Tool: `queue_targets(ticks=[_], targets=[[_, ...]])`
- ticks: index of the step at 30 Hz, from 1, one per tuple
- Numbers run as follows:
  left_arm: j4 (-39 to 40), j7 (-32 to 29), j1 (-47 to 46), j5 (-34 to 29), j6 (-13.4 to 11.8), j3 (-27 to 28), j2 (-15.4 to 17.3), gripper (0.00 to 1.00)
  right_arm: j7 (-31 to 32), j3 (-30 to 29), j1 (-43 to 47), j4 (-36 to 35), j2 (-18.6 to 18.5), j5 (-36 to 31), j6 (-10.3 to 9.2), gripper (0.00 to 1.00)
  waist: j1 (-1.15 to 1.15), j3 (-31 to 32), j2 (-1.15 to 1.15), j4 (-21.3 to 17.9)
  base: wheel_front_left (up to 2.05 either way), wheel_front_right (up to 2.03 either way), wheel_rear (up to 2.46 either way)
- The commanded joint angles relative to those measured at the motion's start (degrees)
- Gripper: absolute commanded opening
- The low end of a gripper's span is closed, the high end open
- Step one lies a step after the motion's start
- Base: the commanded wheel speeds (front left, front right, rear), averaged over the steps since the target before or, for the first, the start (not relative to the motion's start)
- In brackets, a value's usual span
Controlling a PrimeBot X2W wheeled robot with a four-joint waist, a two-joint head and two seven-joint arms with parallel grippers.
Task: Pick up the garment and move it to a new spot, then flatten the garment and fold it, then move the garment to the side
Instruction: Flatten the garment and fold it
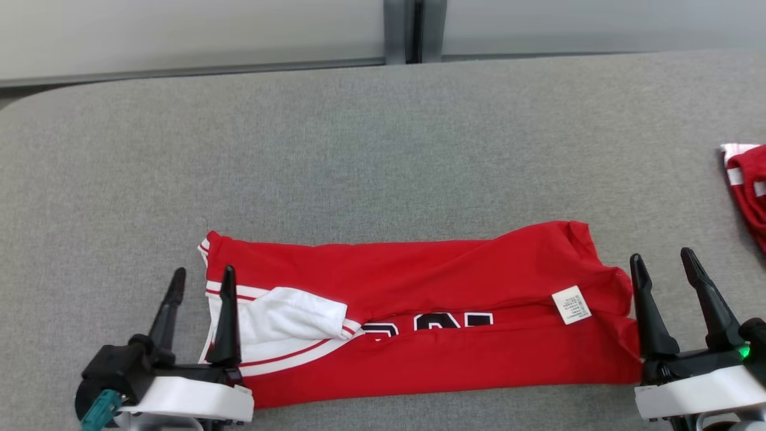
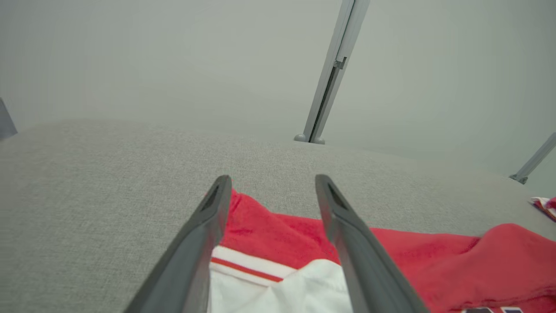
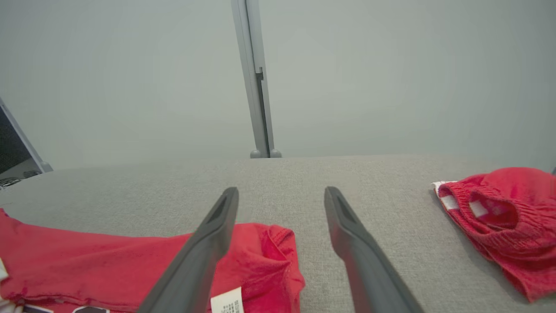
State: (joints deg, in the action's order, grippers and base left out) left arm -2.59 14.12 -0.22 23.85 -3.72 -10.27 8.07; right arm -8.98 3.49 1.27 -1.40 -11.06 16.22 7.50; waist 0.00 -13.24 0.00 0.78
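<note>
Looking down from my head, I see the garment (image 1: 419,269), a red jersey with white trim and black lettering. It lies folded into a long band across the lower middle of the frame, on the grey cloth-covered table (image 1: 359,149). A white label (image 1: 571,304) shows near its right end, and a white panel with red stripes lies at its left end.

My left claw (image 1: 203,278) rises from the lower left corner with its two dark fingers spread wide. One finger stands over bare table and the other over the garment's left end, with nothing pinched between them. My right claw (image 1: 661,257) rises from the lower right corner, likewise spread wide and holding nothing, just beside the garment's right end.

From my left wrist, the red corner and white trim lie in the lower middle of the frame, under the gap between the fingers. From my right wrist, the garment's bunched right end sits in the lower middle, in the gap between the fingers, with bare table beyond and to the right of it.

A second red garment (image 1: 751,185) with white trim lies crumpled at the right edge of the head view, well apart from the first. A grey post (image 1: 413,30) stands at the top centre, beyond the table's far edge.
</note>
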Motion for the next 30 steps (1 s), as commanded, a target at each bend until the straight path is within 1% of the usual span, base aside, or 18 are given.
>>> queue_targets(ticks=[1, 5, 10, 15, 23, 28, 30], targets=[[0.67, 0.54, -0.23, -0.97, -0.83, 1.01, 0.50, 1.00, 0.59, -0.21, 0.81, -1.19, 0.01, -1.12, -0.02, 1.00, 0.00, 2.04, 0.00, -0.88, 0.00, 0.00, 0.00], [1.73, 0.93, 0.74, -3.08, -1.85, 2.64, 1.59, 1.00, 2.23, -0.57, 1.54, -3.28, 0.15, -2.49, -0.02, 1.00, 0.00, 4.61, 0.00, -1.25, 0.00, 0.00, 0.00], [2.10, 0.99, 2.53, -5.14, -2.80, 3.33, 3.10, 1.00, 3.78, -0.89, 3.30, -4.46, 1.17, -3.47, -0.02, 1.00, 0.00, 6.84, 0.00, -1.54, 0.00, 0.00, 0.00], [2.51, 0.33, 3.93, -5.35, -3.00, 3.11, 3.67, 1.00, 4.09, -0.78, 4.10, -4.06, 1.71, -3.11, -0.02, 1.00, 0.00, 7.29, 0.00, -1.59, 0.00, 0.00, 0.00], [3.23, -0.91, 4.26, -5.26, -3.49, 2.61, 3.99, 1.00, 3.71, -0.83, 3.64, -3.72, 1.39, -3.61, -0.02, 1.00, 0.00, 6.94, 0.00, -1.61, 0.00, 0.00, 0.00], [3.64, -1.53, 3.91, -5.29, -3.89, 2.12, 3.87, 1.00, 4.18, -1.08, 3.15, -3.17, 1.26, -3.61, -0.02, 1.00, 0.00, 6.68, 0.00, -1.22, 0.00, 0.00, 0.00], [4.07, -1.66, 3.19, -4.74, -3.68, 1.81, 3.41, 1.00, 4.79, -1.45, 2.66, -2.25, 0.83, -4.03, -0.02, 1.00, 0.00, 6.11, 0.00, -0.86, 0.00, 0.00, 0.00]])
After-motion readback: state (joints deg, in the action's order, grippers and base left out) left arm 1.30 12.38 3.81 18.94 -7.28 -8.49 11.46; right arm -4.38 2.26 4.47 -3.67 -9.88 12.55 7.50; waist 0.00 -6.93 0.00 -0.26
